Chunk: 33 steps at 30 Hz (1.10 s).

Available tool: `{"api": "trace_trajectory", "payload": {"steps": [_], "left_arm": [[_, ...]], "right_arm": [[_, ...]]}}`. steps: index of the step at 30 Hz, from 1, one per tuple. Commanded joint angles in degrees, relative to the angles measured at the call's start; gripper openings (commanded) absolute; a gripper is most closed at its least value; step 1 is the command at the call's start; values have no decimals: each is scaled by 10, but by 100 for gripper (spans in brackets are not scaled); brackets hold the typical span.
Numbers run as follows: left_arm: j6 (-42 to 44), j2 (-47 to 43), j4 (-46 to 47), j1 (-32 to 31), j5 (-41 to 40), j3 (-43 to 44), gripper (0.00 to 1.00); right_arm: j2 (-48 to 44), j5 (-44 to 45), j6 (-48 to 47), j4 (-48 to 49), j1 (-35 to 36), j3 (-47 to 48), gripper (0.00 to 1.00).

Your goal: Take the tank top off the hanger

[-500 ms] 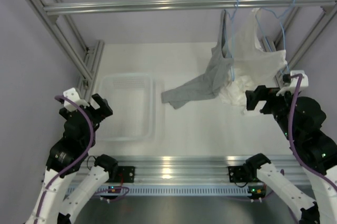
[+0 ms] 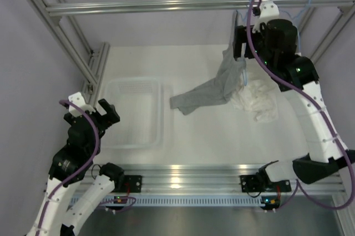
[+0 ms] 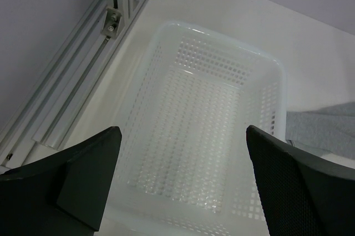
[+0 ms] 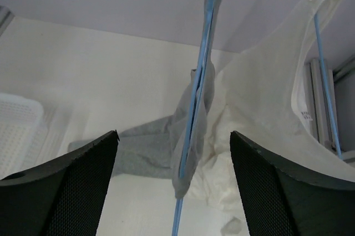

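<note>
The right gripper [image 4: 173, 133], fingers [image 4: 66, 186] spread either side of the hanger [image 4: 207, 25] at 1 o'clock, should pinch only the grey strap of the tank top [image 2: 213, 89], which trails onto the bench [image 2: 194, 133] towards 8 o'clock, and lift it clear of the wire.

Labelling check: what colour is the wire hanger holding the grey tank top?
The thin wire hanger is light blue; right wrist view.

Light: I see bright, even, diffuse white, shadows faint | Glare: hot spot on near rail [image 2: 176, 176] | Focus: fingers [image 3: 294, 186] soft-edged in both wrist views
</note>
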Motion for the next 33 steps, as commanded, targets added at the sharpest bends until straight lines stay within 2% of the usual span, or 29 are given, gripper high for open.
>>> {"api": "trace_trajectory", "payload": {"steps": [1,5,11,14,22,25,26,31,33], "left_arm": [[11,6,23,2,13,-5,99],[13,5,26,2,19,-5,99],[16,4,29,3,24,-7,99],[17,4,32,2,27,-8,99],[19,5,34,2,36,-9,99],[20,4,34,2,39,-9,99],[20,5,34,2,39,-9,99],[21,5,36,2,40,-9,99],[21,4,36,2,40,-10,99]], "right_arm": [[79,19,-47,6,-13,92,79],[145,-4,-49,0,-41,151,66],[170,-20,-47,-10,-46,140,49],[160,-14,-43,-12,-45,112,44],[99,-3,-34,-16,-46,41,41],[96,-6,-35,-13,-45,30,24],[98,-7,-39,-13,-45,31,15],[100,-9,-40,-6,-45,33,0],[94,-15,-39,-1,-45,31,0]]}}
